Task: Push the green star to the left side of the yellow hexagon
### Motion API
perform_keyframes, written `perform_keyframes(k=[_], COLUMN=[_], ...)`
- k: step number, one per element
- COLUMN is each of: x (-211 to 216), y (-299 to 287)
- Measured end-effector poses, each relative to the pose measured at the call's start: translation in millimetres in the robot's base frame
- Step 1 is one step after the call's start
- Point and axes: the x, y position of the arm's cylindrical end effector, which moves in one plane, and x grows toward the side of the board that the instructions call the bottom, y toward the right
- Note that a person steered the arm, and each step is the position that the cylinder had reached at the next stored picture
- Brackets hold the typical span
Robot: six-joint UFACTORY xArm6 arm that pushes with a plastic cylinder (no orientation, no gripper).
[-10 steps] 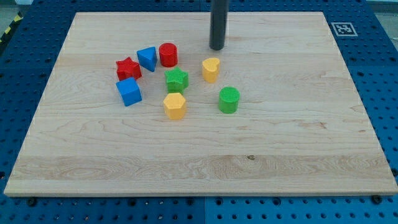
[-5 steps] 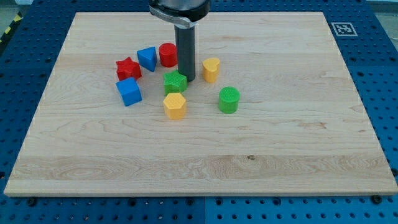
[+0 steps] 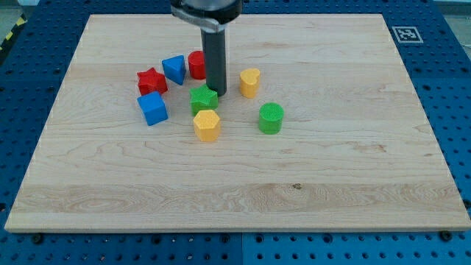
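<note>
Blocks sit bunched in the upper-left half of the wooden bench (image 3: 309, 169), and my tip (image 3: 218, 92) stands among them. It comes down just at the upper right edge of the green star (image 3: 203, 99); from this angle it looks to be touching the star, though I cannot be sure of contact. No hand is fitted to the arm, only the straight dark rod (image 3: 215, 59), so nothing is held and there is no opening to report.

The green star lies just above the yellow hexagon (image 3: 207, 125), the two so close that their edges seem to meet. It is slightly toward the view's left of the hexagon's centre but still mainly above it, not beside it.

To the view's right of my tip is a yellow heart-shaped block (image 3: 249, 82), near but apart from the rod. Below and further right stands a green cylinder (image 3: 271, 118), well clear of the star.

Behind the rod, toward the view's top, a red cylinder (image 3: 196, 65) is partly hidden by it. Beside that on the view's left is a blue block (image 3: 174, 69), its shape looking roughly triangular. Further left sits a red star (image 3: 151, 80), and just below it a blue cube (image 3: 153, 108), these two nearly touching.

A black and white marker (image 3: 405, 34) is fixed on the blue surface just outside the bench's upper right corner.
</note>
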Motion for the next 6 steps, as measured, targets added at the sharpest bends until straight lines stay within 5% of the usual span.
perform_keyframes(k=[1,6], x=[29,5], y=[0,-37])
